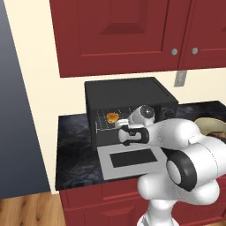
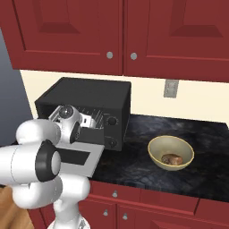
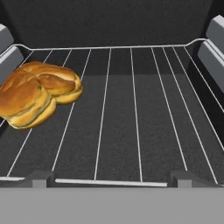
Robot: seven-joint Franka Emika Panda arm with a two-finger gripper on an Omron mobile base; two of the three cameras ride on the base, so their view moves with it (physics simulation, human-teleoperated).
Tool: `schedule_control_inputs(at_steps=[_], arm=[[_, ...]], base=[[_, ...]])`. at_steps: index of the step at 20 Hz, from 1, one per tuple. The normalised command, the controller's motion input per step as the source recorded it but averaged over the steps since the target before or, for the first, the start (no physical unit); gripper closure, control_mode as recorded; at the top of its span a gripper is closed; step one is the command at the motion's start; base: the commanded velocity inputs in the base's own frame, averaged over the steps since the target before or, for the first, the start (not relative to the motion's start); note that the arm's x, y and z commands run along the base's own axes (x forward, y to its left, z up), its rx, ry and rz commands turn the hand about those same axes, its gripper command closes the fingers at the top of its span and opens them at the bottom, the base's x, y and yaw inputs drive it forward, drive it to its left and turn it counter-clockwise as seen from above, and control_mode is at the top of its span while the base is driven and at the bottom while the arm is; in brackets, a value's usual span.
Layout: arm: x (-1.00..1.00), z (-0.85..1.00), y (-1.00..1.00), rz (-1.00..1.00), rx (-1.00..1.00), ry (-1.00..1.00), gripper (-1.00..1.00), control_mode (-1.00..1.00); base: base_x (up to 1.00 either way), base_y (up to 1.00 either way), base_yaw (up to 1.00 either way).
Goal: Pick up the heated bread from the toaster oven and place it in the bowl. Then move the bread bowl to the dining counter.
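- Black boxy toaster oven (image 1: 132,95) on the dark marbled counter (image 2: 147,165), its grey drop-down door (image 1: 130,160) lowered flat.
- Golden-brown bun-like bread (image 3: 37,92) lies on the white wire rack (image 3: 131,113), toward its left side.
- Two-finger gripper (image 3: 111,178) at the oven mouth: fingers spread apart, holding nothing, bread untouched.
- Tan-yellow round bowl (image 2: 154,150) stands right of the oven, a brownish flat piece (image 2: 172,159) inside.

bread (image 3: 38,97): golden, on rack, left | toaster oven (image 1: 128,95): open | bowl (image 2: 171,153): seemingly upright

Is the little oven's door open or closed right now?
Open. The toaster oven has its grey door dropped flat onto the counter, and the heated bread sits exposed on the wire rack inside.
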Motion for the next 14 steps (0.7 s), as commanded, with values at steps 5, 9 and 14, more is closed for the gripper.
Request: schedule_control_inputs(at_steps=[5, 9, 14], arm=[[-0.5, -0.38, 0.0, 0.0, 0.0, 0.11, -1.0, -1.0], [-0.7, -0.4, 0.0, 0.0, 0.0, 0.15, -1.0, -1.0], [-0.95, -0.45, 0.0, -0.02, 0.0, 0.18, -1.0, -1.0]], base=[[0.0, 0.0, 0.0], [0.0, 0.0, 0.0], [0.0, 0.0, 0.0]])
